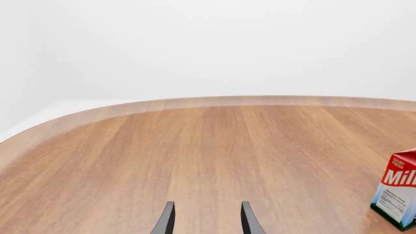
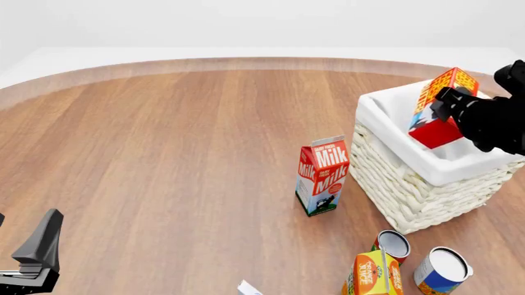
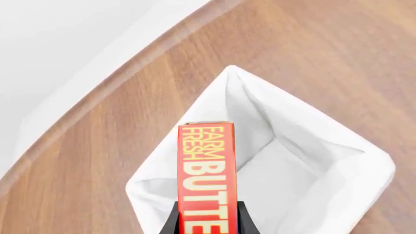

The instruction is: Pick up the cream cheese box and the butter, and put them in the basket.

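Observation:
My right gripper (image 2: 444,106) is shut on the butter (image 2: 439,103), a red box with an orange-yellow side. It holds the box tilted above the open white wicker basket (image 2: 410,190). Seen from the right wrist, the butter (image 3: 206,168) sticks out from between the fingers of the right gripper (image 3: 206,214), over the basket's cloth lining (image 3: 312,146). A white and pale-blue corner of the cream cheese box (image 2: 248,288) shows at the front edge of the front view. My left gripper (image 2: 34,259) sits low at the front left, and in the left wrist view it (image 1: 206,219) is open with nothing in it.
A red-and-white milk carton (image 2: 321,175) stands left of the basket and also shows in the left wrist view (image 1: 398,190). Two open cans (image 2: 392,244) (image 2: 443,270) and an orange juice carton (image 2: 375,275) stand in front of the basket. The table's curved far edge (image 2: 246,61) runs across the back.

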Available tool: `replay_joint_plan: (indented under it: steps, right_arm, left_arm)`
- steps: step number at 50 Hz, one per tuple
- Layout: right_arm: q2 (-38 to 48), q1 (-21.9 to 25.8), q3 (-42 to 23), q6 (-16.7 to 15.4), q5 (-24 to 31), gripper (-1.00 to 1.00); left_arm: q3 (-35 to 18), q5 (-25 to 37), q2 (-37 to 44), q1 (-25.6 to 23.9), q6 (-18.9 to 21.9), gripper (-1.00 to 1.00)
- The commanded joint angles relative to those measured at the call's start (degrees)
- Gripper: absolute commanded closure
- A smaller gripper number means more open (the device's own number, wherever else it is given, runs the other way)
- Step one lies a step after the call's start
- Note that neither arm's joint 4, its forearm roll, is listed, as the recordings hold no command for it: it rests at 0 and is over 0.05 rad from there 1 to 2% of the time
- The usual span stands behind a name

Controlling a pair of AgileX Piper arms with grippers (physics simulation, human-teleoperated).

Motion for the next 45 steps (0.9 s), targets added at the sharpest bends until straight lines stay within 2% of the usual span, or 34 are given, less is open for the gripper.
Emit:
replay_joint_plan:
  steps: [1, 37, 38, 45]
  right_arm:
    - [0.4, 0.1, -1.3, 0.6, -0.9, 1.0]
    - [4.1, -1.7, -1.9, 0.6, -2.7, 1.0]
    - [4.2, -1.5, -1.6, 1.1, -3.0, -1.0]
    - [4.1, -0.7, -1.2, 1.7, -3.2, -1.0]
  left_arm:
    - [0.0, 0.0, 0.0, 0.0, 0.0, -1.0]
    - [0.0, 0.0, 0.0, 0.0, 0.0, -1.0]
    - [0.0, 0.0, 0.0, 0.0, 0.0, -1.0]
    - [0.0, 0.0, 0.0, 0.0, 0.0, -1.0]
